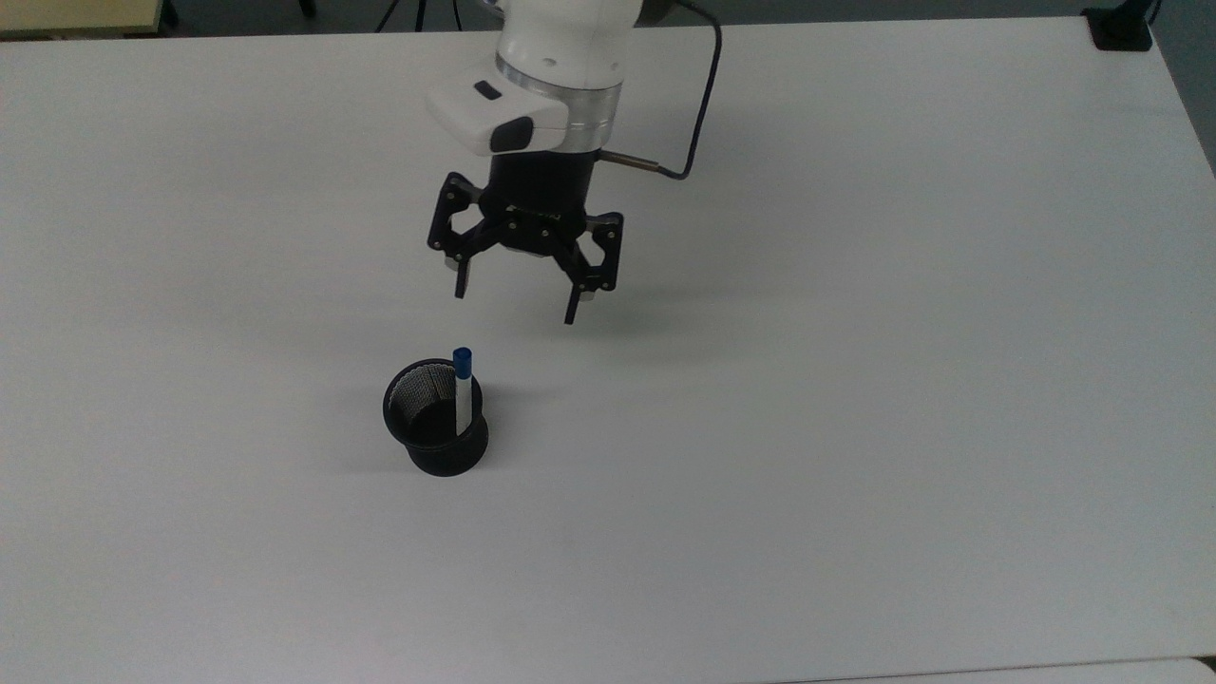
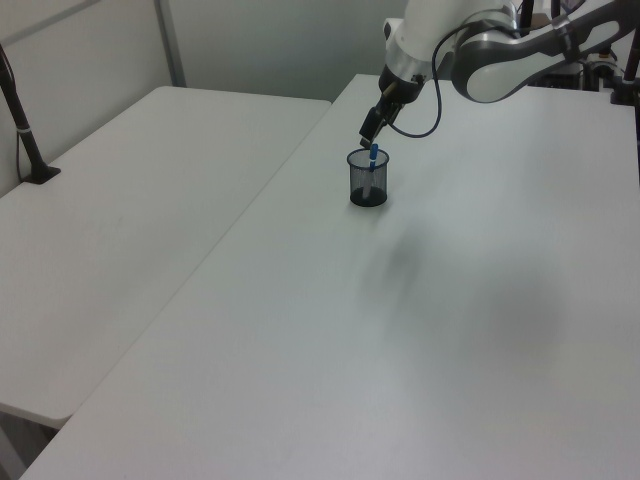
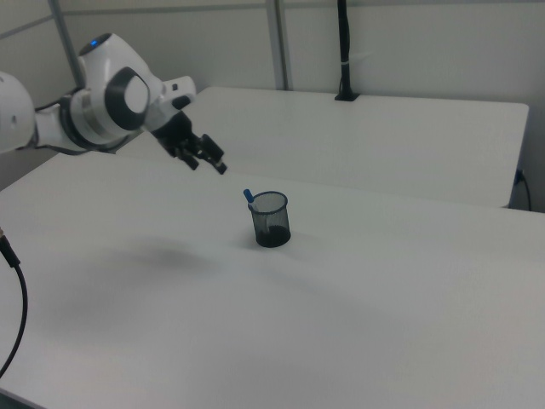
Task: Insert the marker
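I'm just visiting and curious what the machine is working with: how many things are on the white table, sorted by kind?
Marker pens: 1, the marker, white with a blue cap, standing in the cup
Black mesh cups: 1, the black mesh cup
Total: 2 things on the white table. The open gripper hangs above it, apart from both.
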Controlling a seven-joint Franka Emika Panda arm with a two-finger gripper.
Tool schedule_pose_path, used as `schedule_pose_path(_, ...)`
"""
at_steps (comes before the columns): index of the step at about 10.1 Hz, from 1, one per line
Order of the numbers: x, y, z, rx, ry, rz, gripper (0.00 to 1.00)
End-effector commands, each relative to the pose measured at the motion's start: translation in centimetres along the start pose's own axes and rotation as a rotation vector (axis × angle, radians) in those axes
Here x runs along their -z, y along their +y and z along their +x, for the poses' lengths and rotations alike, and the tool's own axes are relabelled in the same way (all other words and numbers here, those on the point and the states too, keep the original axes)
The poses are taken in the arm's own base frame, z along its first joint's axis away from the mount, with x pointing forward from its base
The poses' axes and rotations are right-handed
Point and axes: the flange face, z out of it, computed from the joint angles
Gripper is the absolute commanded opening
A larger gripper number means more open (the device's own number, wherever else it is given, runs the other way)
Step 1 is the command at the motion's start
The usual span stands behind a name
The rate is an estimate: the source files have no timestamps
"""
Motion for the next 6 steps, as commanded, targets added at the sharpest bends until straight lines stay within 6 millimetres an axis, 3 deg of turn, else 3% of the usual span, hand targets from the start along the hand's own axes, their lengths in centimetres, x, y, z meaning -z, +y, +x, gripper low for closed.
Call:
schedule_pose_path(1,5.8,-2.3,-1.9,0.015,-0.125,0.022,1.0)
schedule_pose_path(3,11.2,-1.4,-3.0,0.123,-0.245,0.121,1.0)
schedule_pose_path(5,12.3,1.0,-4.6,0.159,-0.373,0.113,1.0)
schedule_pose_path(6,12.4,3.8,-4.9,0.108,-0.437,0.12,1.0)
